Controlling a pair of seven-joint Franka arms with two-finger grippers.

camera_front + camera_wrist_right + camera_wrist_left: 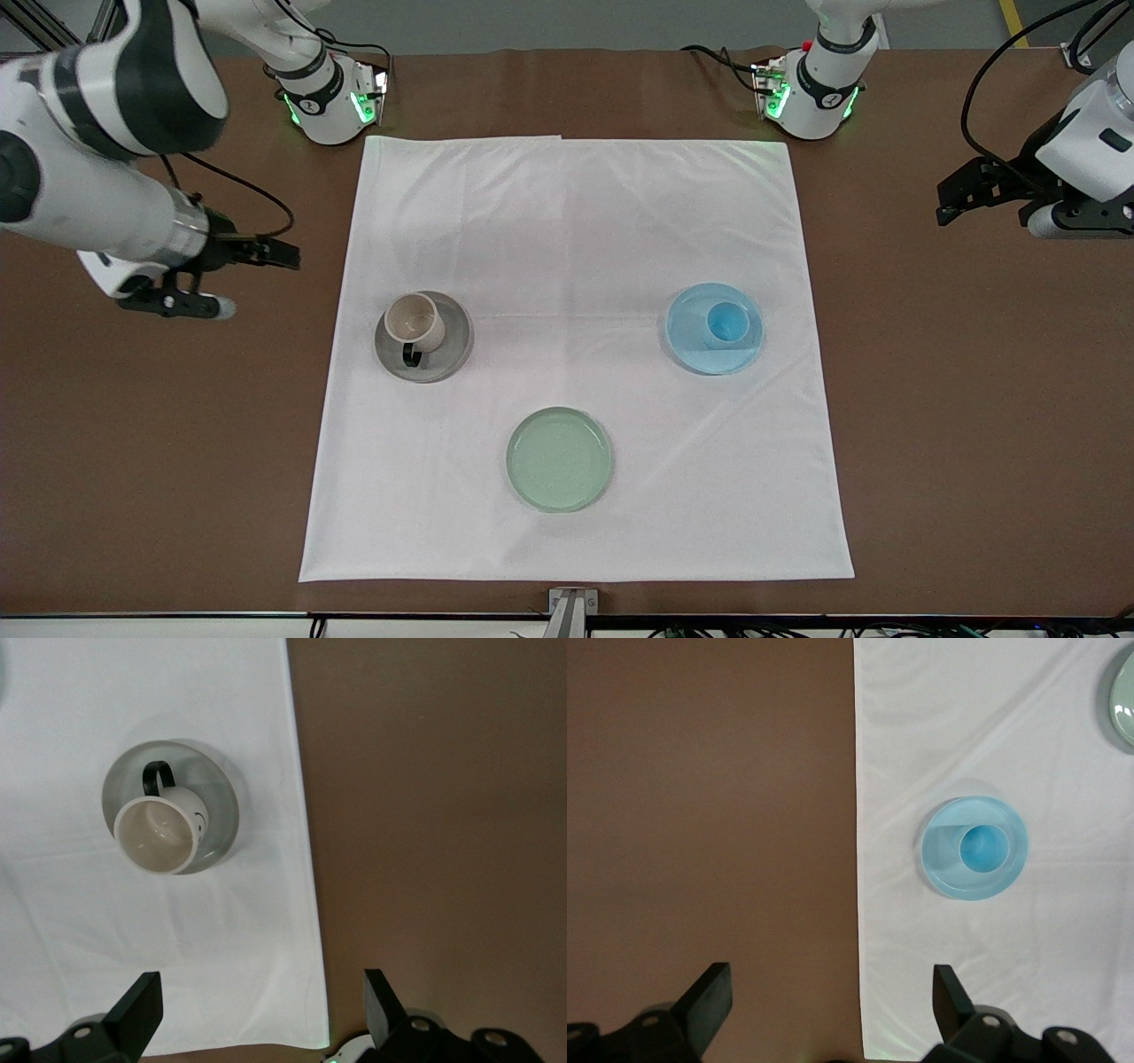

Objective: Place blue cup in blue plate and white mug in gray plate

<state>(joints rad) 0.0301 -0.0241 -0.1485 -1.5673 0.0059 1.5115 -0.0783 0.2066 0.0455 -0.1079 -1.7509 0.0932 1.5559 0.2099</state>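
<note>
The blue cup (727, 321) stands upright in the blue plate (687, 341) on the cloth, toward the left arm's end. The white mug (414, 321) stands upright in the gray plate (454, 346), toward the right arm's end, its black handle toward the front camera. My left gripper (961, 202) is open and empty over the bare brown table beside the cloth. Its wrist view (831, 983) shows the cup (983, 848) in the plate (1010, 870). My right gripper (257, 279) is open and empty over the brown table. Its wrist view (261, 985) shows the mug (159, 833) in the gray plate (221, 806).
A pale green plate (559, 459) lies empty on the white cloth (576, 221), nearer to the front camera than both other plates; its edge shows in the left wrist view (1123, 700). The cloth covers the middle of the brown table (974, 399).
</note>
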